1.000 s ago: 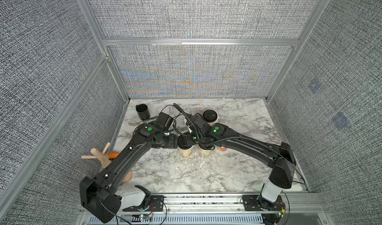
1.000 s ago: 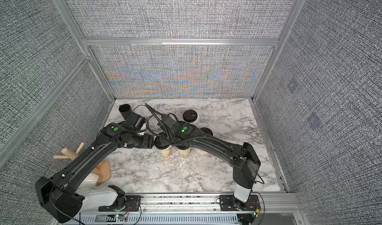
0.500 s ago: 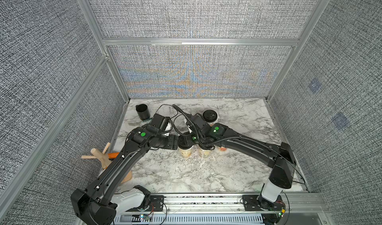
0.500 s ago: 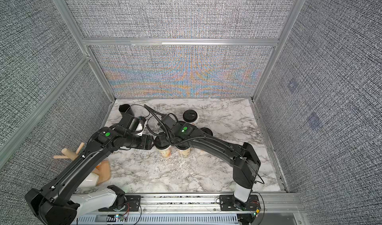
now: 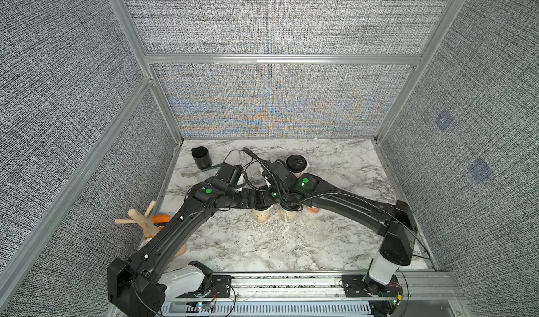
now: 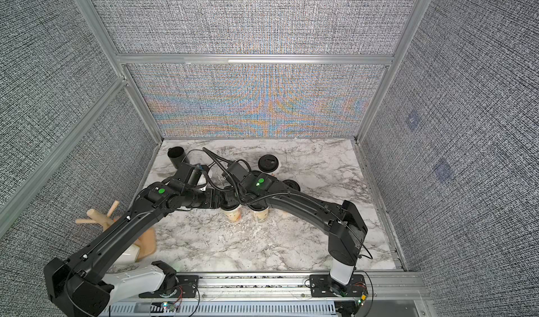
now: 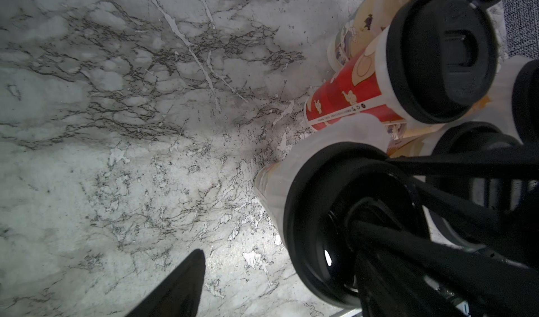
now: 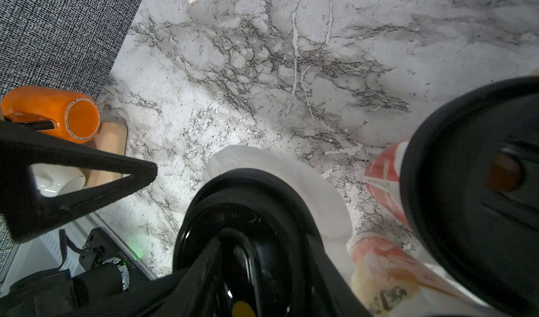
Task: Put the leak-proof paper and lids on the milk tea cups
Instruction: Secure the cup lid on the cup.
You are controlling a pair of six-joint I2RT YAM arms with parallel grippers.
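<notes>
Both of my arms meet over the milk tea cups (image 5: pixel 262 216) clustered in the middle of the tabletop (image 5: pixel 291 251). The leak-proof paper (image 8: pixel 280 169) sits on the front cup nearest the left arm, pinned under a black lid (image 8: pixel 248 184), its white edge frilling out past the rim. The left wrist view shows the sheet draped down the cup wall. My left gripper (image 5: pixel 258 199) stands wide open and grips nothing, with one finger (image 7: pixel 180 286) over bare marble, clear of the cup. My right gripper (image 5: pixel 272 196) hangs over that lid with its jaws partly apart; I cannot tell whether it has hold of the lid. A red-printed cup (image 7: pixel 344 97) just beside wears its own black lid. A black mug (image 5: pixel 201 157) and a fork (image 5: pixel 189 174) lie near the back left corner, well apart from the cluster.
</notes>
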